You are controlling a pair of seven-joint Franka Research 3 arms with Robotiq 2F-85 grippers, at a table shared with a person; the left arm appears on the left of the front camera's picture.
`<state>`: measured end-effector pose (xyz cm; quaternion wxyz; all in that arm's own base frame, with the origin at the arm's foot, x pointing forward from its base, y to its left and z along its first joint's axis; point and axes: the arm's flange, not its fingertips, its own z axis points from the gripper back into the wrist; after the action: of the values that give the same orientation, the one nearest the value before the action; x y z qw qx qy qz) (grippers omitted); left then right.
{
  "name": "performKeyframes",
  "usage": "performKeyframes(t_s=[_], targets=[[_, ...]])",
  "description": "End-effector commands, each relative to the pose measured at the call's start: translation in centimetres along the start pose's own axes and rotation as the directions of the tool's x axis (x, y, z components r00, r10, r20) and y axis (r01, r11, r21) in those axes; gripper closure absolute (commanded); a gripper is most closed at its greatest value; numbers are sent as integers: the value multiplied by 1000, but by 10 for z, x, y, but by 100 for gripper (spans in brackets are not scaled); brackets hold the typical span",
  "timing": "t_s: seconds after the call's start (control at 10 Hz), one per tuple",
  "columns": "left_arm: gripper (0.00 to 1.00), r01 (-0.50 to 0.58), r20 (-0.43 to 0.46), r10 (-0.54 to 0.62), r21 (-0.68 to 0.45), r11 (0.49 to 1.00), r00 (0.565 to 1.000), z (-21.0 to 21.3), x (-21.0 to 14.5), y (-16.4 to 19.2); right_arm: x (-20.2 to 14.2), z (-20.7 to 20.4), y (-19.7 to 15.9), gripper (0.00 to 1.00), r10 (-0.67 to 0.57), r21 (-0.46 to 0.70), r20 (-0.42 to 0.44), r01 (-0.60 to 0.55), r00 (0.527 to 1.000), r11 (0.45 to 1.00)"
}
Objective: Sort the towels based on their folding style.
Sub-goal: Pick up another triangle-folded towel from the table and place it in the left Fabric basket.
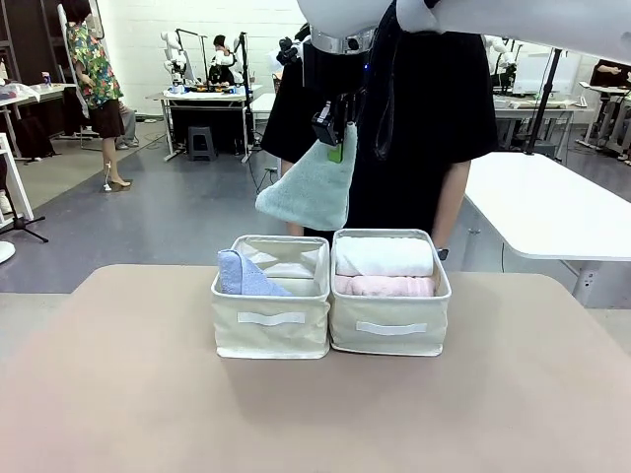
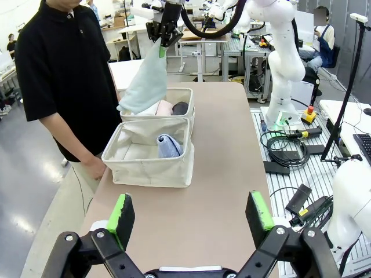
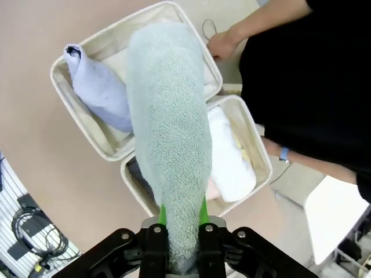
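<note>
Pale teal cone-folded towel [image 1: 314, 187] hangs in the air at upper centre of the front view, above the two bins and clear of them, narrow tip up, wide end down and swung toward frame left. Right gripper [image 1: 336, 139] has its fingers clamped on that tip; in the right wrist view the towel [image 3: 169, 139] runs up from the bottom centre, green pads [image 3: 163, 215] pressed on either side of it.

Lavender-blue cone towel [image 1: 243, 275] lies in the left bin [image 1: 271, 330], against its left wall, pointed end up; same towel [image 3: 99, 92] at upper left of the right wrist view. Right bin [image 1: 389, 335] touches the left bin side by side, centre of frame. It holds a white rolled towel [image 1: 385, 256] at the back and a pink rolled towel [image 1: 385, 286] in front of it. Left wrist view also shows a dark grey roll [image 2: 180, 108] in that bin next to the pink one; yellow roll can't be made out for sure.

Left gripper [image 2: 191, 217] is at the bottom of the left wrist view, fingers spread wide, nothing between them, over bare bench [image 2: 220, 174], well apart from the bins.

Person in black top [image 1: 434, 108] stands at the far side of the bench, just behind the bins, one hand [image 3: 219, 43] near the left bin's far rim.
</note>
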<state>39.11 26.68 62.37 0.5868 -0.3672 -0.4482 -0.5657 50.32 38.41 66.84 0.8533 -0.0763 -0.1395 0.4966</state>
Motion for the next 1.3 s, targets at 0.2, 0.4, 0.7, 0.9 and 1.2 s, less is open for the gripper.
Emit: performKeyframes(t_s=[0.2, 0.4, 0.7, 0.9, 1.2], targets=[[0, 7, 5, -7, 1, 1000, 1000, -1, 0, -3, 0, 0, 0, 82, 0, 0, -1, 0, 1000, 1000], [0, 7, 5, -7, 1, 1000, 1000, -1, 0, -3, 1, -3, 8, 82, 182, 5, 55, -183, 982, 983], [0, 7, 5, -7, 1, 1000, 1000, -1, 0, -3, 32, -25, 13, 82, 401, -18, 45, -400, 915, 916], [0, 7, 5, -7, 1, 1000, 1000, -1, 0, -3, 46, -40, 12, 82, 437, 24, 72, -440, 897, 898], [0, 7, 5, -7, 1, 1000, 1000, -1, 0, -3, 62, -66, 9, 82, 458, 21, 37, -458, 888, 888]])
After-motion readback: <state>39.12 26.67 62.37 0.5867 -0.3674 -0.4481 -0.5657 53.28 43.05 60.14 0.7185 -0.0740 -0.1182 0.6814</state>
